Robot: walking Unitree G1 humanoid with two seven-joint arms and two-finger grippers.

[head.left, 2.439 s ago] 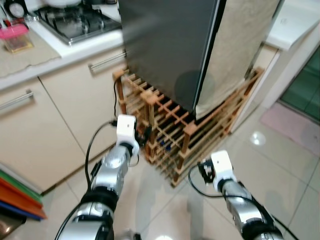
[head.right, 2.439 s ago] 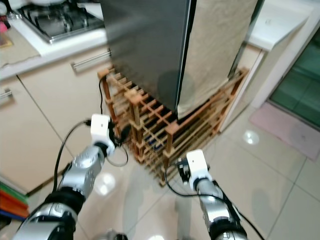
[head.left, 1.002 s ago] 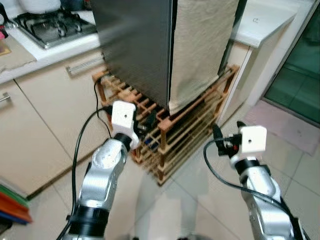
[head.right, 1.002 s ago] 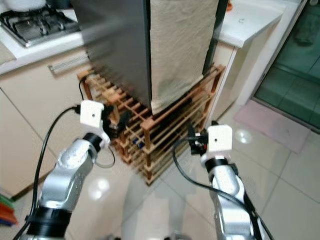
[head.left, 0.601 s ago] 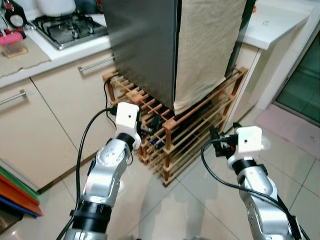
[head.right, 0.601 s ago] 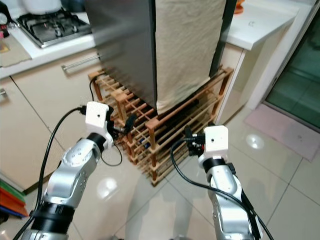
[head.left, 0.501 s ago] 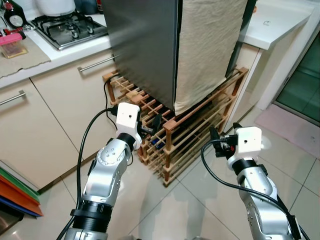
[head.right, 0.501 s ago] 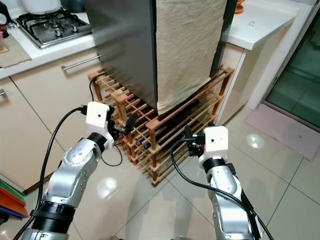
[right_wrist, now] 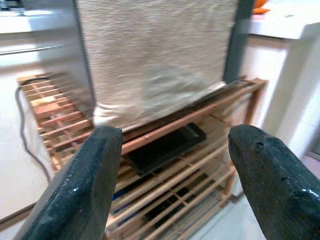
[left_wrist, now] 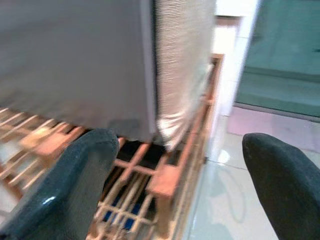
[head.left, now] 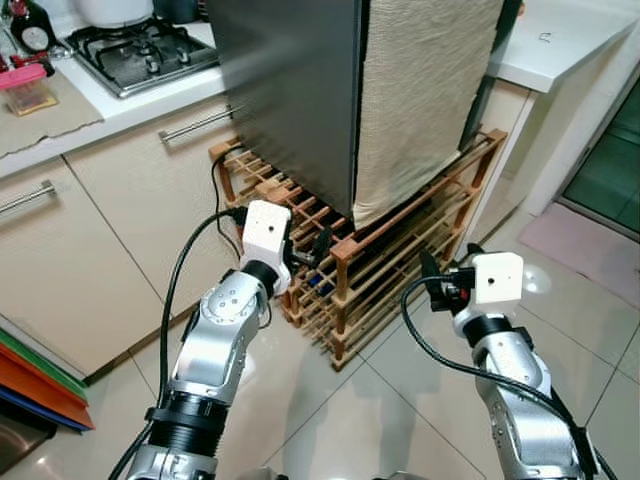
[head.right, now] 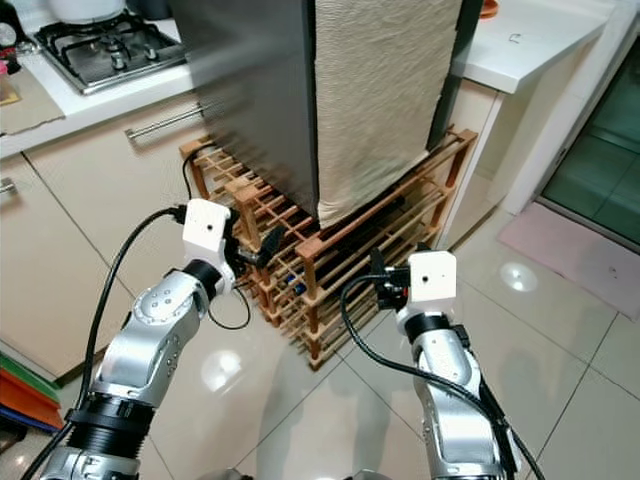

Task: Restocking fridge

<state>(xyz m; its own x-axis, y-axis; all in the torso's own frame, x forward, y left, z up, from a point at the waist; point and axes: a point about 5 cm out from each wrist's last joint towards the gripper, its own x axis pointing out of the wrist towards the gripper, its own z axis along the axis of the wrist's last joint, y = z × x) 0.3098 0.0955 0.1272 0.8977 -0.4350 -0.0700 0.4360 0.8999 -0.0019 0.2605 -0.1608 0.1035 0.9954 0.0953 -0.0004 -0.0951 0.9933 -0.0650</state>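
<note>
Fridge (head.left: 290, 90): one, grey steel, door shut, straight ahead of both sets of fingers and above their level. It stands on one wooden slatted rack (head.left: 400, 255), likely to lift it off the tiled floor (head.left: 400, 400). One beige cloth (head.left: 420, 90) hangs down the fridge front and ends just above the rack's top rail; my guess is it covers or protects the door.

Left gripper (left_wrist: 180, 180): fingers spread wide, holding nothing. Between its two fingers sit the fridge's lower corner, the cloth's hem and a rack corner post. It is held up near the rack's near corner, not touching as far as I can tell.

Right gripper (right_wrist: 172, 175): fingers also spread wide, empty. Between them lie the cloth's lower edge and the rack shelves, with one flat black item (right_wrist: 165, 145) on an upper shelf, nature unclear. It is further from the rack than the left one.

Both grippers are raised and pointed at the fridge, so this reads as the approach: nothing to stock is in hand and the door is not yet opened.

Outward: two cupboard handles (head.left: 200, 122) on the cabinet fronts beyond the left fingers, one gas hob (head.left: 140, 50) on the counter above, one pink-lidded box (head.left: 28, 82) further along. One white counter end (head.left: 560, 45) lies beyond the right fingers, plus one mat (head.left: 590, 235) on the floor.
</note>
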